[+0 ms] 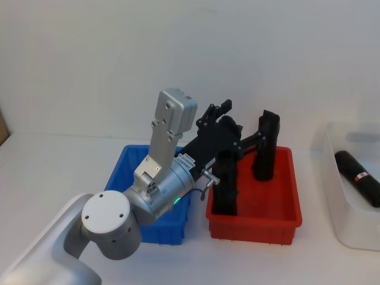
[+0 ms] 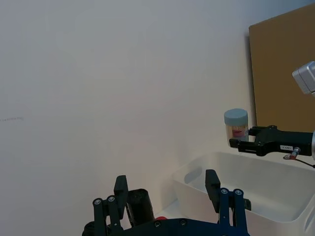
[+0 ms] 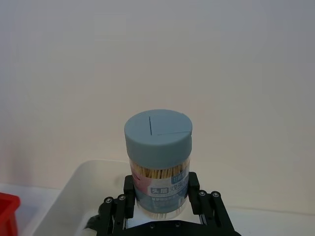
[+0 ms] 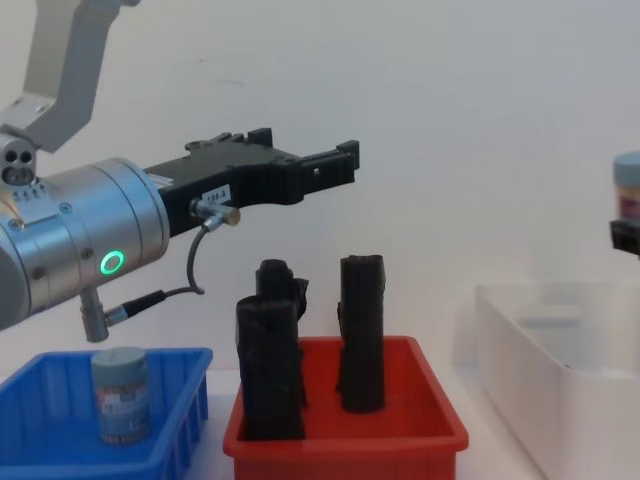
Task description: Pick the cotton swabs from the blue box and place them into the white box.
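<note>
My right gripper (image 3: 160, 199) has its fingers clamped on one of the cotton swabs (image 3: 158, 162) tubs, upright, lid up, hovering above the white box (image 4: 540, 345) over at 3 o'clock in the chest view. My left gripper (image 2: 167, 191) hangs above the red bin (image 1: 255, 208) with its fingers spread wide, nothing between them. Another tub (image 4: 120, 393) stands in the blue box (image 4: 170, 440) at 8 o'clock.

The head view looks steeply down on the red bin (image 1: 254, 202). The chest view faces that same red bin (image 4: 345, 425) level from the side, closer. Both wrist views face the white wall.
</note>
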You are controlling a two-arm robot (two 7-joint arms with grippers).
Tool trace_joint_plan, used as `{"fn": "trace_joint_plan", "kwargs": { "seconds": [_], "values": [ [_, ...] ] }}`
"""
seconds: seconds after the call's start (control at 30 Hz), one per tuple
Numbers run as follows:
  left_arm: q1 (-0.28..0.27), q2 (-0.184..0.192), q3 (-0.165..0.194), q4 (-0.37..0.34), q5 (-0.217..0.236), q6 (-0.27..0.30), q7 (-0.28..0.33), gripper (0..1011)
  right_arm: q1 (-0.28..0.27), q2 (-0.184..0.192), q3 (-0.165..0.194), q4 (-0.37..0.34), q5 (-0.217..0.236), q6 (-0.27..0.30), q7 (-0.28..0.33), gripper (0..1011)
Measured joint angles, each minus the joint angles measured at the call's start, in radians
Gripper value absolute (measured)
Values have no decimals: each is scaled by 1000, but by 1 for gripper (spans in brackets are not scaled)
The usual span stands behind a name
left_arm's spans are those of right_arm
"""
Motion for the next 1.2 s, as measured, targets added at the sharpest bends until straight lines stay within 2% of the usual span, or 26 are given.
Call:
{"fn": "trace_joint_plan", "kwargs": {
  "seconds": [0.13,0.37,0.67,0.87,1.1,1.17,1.2],
  "values": [
    [0,0,0,0,0,0,0,1000,-2,-1,3,1,1,8,-27,621],
    [0,0,0,0,0,0,0,1000,-4,-2,4,-2,-8,8,-30,619],
    [0,0,0,0,0,0,0,1000,-4,-2,-2,-16,-29,-17,34,621],
    [0,0,0,0,0,0,0,1000,0,-1,-8,-23,-44,-42,99,624],
    [0,0,0,0,0,0,0,1000,7,-3,-17,-33,-61,-68,163,839],
    [0,0,0,0,0,0,0,1000,7,-3,-18,-34,-64,-72,171,858],
    [0,0,0,0,0,0,0,1000,7,-3,-19,-34,-65,-73,175,907]
  ]
}}
